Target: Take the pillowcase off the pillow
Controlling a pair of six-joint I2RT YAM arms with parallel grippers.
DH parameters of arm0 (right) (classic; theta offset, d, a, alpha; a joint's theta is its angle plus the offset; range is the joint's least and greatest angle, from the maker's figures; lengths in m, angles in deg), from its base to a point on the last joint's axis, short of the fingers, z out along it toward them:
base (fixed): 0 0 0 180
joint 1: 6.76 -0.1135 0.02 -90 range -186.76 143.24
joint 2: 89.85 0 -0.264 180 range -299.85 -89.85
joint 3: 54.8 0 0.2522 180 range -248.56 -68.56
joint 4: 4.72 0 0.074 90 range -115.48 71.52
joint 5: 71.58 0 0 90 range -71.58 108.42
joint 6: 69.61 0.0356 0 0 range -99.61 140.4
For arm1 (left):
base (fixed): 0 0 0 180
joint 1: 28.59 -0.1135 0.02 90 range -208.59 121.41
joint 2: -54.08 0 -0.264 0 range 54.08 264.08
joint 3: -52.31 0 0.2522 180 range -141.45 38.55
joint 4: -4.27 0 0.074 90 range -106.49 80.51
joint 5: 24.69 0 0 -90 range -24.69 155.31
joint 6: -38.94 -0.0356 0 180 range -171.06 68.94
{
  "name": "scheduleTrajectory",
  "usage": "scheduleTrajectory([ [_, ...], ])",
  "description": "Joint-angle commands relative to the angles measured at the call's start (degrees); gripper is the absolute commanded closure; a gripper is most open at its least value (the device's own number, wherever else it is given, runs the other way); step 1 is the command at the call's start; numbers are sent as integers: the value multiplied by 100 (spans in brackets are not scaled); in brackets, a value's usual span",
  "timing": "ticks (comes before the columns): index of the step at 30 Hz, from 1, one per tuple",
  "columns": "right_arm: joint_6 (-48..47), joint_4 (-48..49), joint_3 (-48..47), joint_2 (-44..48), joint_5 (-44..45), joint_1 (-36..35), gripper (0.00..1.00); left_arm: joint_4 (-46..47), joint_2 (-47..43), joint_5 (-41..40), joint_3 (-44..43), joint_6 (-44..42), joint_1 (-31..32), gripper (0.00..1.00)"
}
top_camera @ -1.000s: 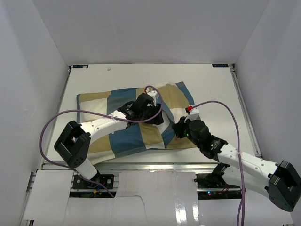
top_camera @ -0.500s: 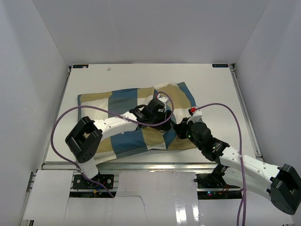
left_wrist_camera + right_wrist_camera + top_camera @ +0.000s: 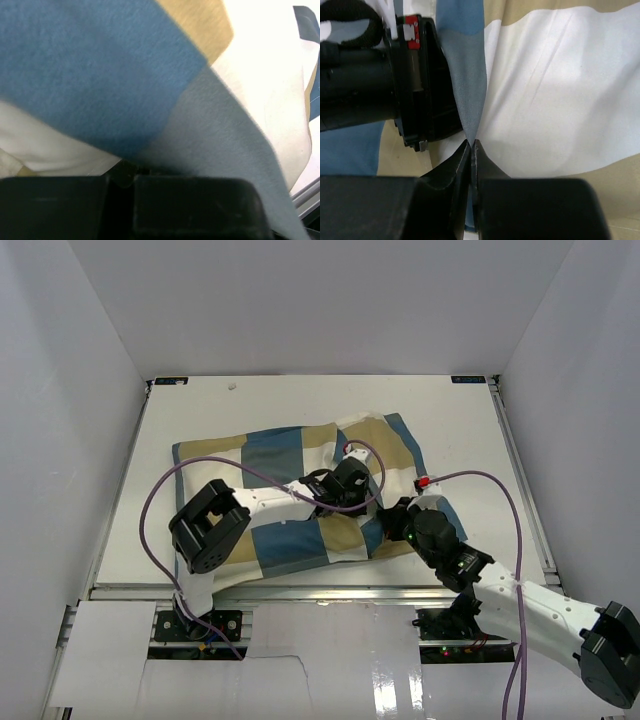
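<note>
Two wrist views, unlike overhead, show left gripper (image 3: 127, 175) and right gripper (image 3: 470, 145) clamping pillowcase (image 3: 545, 100).

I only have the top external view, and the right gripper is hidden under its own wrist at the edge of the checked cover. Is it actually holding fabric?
Observer: Yes. In the right wrist view the right gripper is shut, with a fold of the pillowcase pinched between its tips.
Operator: And the left one?
Observer: The left wrist view shows the left gripper shut too, with blue cloth of the pillowcase running down into its tips.
Operator: How do the two sit relative to each other?
Observer: Close together. In the right wrist view the left gripper's black body sits just left of the pinched fold.
</note>
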Motion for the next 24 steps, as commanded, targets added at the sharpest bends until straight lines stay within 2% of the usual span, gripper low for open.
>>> scheduleTrajectory([
  [1, 288, 120, 72, 210, 291, -24, 92, -33, 124, -507, 472, 156, 27, 100],
  [4, 481, 68, 177, 210, 616, -24, 92, 46, -472, -604, 710, 199, 27, 100],
  [10, 754, -125, 186, 157, 1390, 63, 92, -594, -1520, -1228, 640, 85, -244, 100],
  [18, 1027, -301, 204, 34, 1802, 301, 92, -701, -2881, -789, 1105, -20, -1202, 100],
  [24, 1202, -372, 291, -53, 1689, 547, 92, -859, -3331, -710, 975, -134, -1440, 100],
])
